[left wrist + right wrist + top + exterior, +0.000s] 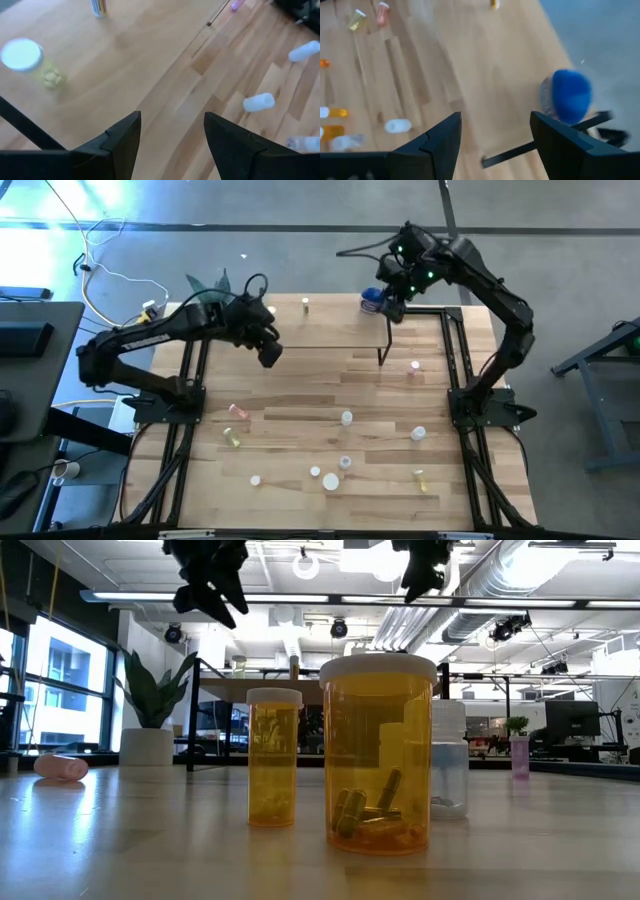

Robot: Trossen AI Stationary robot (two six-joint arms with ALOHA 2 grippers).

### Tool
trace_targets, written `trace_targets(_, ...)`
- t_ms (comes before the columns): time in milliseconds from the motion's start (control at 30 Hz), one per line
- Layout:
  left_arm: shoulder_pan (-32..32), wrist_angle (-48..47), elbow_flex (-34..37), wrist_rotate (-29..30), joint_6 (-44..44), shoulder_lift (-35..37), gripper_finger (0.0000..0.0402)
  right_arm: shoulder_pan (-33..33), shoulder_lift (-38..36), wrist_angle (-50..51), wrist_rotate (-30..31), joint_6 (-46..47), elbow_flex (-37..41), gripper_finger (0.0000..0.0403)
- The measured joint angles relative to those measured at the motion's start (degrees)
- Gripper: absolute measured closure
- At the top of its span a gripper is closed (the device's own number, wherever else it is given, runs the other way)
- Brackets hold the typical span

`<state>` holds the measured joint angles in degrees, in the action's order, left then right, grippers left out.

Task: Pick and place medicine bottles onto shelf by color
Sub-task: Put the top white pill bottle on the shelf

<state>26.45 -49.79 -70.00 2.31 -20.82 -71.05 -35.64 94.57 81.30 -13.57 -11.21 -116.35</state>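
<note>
Both dark claws hang spread and empty above the small light-wood shelf (345, 325) on thin dark metal legs: the left claw (268, 354) over its left end, the right claw (393, 308) just beside the blue-capped round bottle (371, 300) at its back right corner. Small cylindrical plastic medicine bottles (345, 418), white, yellow and pink, lie scattered across the pale plank worktop (300, 395).

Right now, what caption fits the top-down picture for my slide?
Two open grippers, left and right, hover over the shelf; small bottles dot the table.
</note>
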Motion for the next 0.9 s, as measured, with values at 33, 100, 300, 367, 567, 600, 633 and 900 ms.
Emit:
trace_targets(33, -0.29, 0.82, 1.32, 0.02, -0.21, 0.92, 0.0193, 0.62, -1.31, -1.26, 0.03, 1.39, 2.41, 0.0176)
trace_targets(100, -0.79, 2.25, 3.81, -0.01, -0.64, 2.71, 0.0193, 1.91, -4.17, -4.33, 0.03, 4.41, 7.33, 0.0176)
trace_targets(300, -2.48, 4.34, 8.49, -0.79, -1.64, 7.67, 0.0193, 7.53, -12.35, -13.79, 0.19, 15.42, 20.49, 0.0176)
trace_targets(367, -3.28, 4.23, 9.53, -0.81, -1.74, 9.17, 0.0193, 9.91, -14.77, -16.8, 1.39, 19.26, 23.88, 0.0176)
trace_targets(567, -5.63, 5.33, 11.75, -1.19, -1.57, 13.5, 0.0193, 17.84, -19.15, -22.02, 5.8, 27.75, 32.05, 0.0176)
trace_targets(600, -5.83, 6.01, 12.32, -1.83, -1.52, 14.13, 0.0193, 19.31, -19.47, -22.61, 6.83, 29.28, 33.1, 0.0176)
trace_targets(633, -5.97, 6.78, 12.83, -2.85, -1.2, 14.71, 0.0193, 20.81, -19.64, -23.19, 7.78, 30.8, 34.05, 0.0176)
trace_targets(900, -6.01, 7.3, 13.47, -7.14, 1.88, 16.66, 0.0193, 32.49, -19.79, -28.32, 18.97, 42.85, 40.5, 0.0176)
